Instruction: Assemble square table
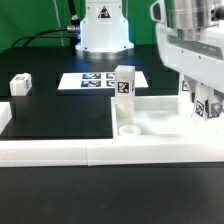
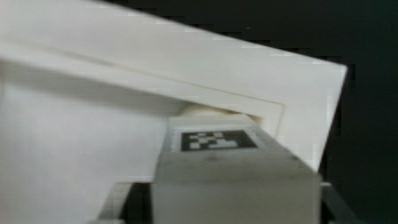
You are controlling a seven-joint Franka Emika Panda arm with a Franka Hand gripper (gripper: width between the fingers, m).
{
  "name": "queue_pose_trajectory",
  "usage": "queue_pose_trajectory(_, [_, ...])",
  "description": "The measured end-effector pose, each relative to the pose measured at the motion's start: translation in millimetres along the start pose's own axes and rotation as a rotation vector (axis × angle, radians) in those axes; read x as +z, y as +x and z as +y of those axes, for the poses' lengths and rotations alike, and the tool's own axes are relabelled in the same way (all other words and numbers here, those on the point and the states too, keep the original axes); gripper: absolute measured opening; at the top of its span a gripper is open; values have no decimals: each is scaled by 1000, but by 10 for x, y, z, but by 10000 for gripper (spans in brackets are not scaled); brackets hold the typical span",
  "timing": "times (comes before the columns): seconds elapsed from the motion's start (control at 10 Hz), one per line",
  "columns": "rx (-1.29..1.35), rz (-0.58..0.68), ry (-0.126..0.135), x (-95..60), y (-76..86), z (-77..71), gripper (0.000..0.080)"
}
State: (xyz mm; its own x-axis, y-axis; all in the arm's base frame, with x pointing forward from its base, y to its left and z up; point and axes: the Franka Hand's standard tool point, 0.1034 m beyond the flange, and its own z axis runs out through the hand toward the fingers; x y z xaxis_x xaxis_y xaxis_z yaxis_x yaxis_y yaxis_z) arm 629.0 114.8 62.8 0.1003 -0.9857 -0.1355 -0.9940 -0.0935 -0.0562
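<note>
The white square tabletop (image 1: 160,122) lies flat at the exterior view's right, with a round socket (image 1: 128,128) showing at its near corner. One white tagged leg (image 1: 124,82) stands upright at its far left corner. My gripper (image 1: 200,100) is shut on a second tagged leg (image 1: 208,108), held upright over the slab's right part. In the wrist view this leg (image 2: 217,140) fills the space between my dark fingers (image 2: 139,205), and its far end points at a corner of the tabletop (image 2: 107,110). A third leg (image 1: 20,84) lies alone at the left.
The marker board (image 1: 95,80) lies flat on the black mat behind the tabletop. Long white border rails (image 1: 90,152) run along the front, with another piece at the left edge (image 1: 4,116). The robot's base (image 1: 104,30) stands at the back.
</note>
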Motion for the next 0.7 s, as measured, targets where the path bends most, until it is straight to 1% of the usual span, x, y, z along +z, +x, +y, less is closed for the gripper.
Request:
queue_pose_trajectory(0.1, [144,13,11,2,1,3,292])
queue_pose_trajectory(0.2, [315,9,37,6,5,0,292])
queue_pose_trajectory(0.3, [438,-10,56,8,8,4,292])
queue_pose_trajectory(0.4, [549,-23,59,9,6,7,292])
queue_pose_trajectory(0.5, [587,-26,56,14,-2,15,292])
queue_pose_trajectory(0.7, [558,-25,55,16,1,17,296])
